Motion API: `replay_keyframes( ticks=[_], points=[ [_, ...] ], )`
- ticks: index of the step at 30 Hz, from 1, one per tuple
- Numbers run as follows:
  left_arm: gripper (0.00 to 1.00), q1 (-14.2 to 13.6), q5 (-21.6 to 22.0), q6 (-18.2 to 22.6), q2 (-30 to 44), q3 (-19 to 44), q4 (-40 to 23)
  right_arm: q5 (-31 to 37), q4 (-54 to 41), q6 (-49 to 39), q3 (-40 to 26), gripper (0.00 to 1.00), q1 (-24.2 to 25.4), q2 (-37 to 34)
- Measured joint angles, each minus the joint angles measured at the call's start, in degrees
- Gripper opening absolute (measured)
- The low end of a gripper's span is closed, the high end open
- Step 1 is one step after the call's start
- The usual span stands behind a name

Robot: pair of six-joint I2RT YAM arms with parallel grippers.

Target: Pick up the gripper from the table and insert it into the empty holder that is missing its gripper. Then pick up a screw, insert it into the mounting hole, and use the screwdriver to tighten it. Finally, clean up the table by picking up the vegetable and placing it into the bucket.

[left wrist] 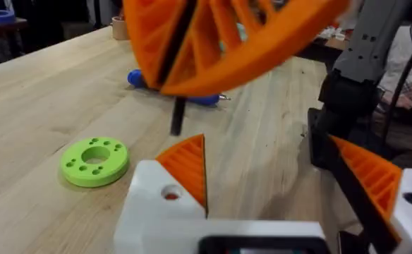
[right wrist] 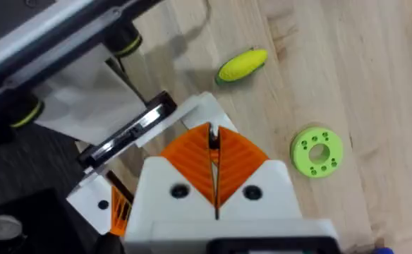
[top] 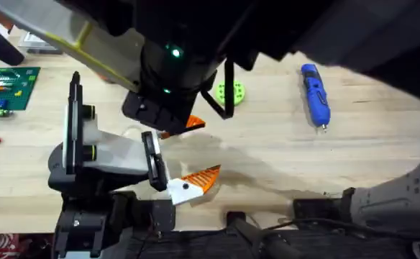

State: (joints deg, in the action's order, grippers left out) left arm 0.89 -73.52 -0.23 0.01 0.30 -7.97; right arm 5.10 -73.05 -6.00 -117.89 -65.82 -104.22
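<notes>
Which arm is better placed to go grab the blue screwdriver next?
Probably left: the left gripper has its jaws open and empty, and the screwdriver lies ahead in its wrist view. The right gripper has its jaws closed.

Green holed disc (left wrist: 94,160) on wooden table (left wrist: 44,92), blue screwdriver (left wrist: 192,97) beyond, orange ribbed part overhead (left wrist: 220,42)
</notes>
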Motion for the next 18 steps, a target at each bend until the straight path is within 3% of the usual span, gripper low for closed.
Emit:
replay_keyframes(
  ticks=[18],
  points=[
    [0.986, 0.00, 0.00, 0.00, 0.00, 0.00, 0.00, -0.46, -1.99, 1.31, 0.00, 0.011, 0.00, -0.05]
  ],
)
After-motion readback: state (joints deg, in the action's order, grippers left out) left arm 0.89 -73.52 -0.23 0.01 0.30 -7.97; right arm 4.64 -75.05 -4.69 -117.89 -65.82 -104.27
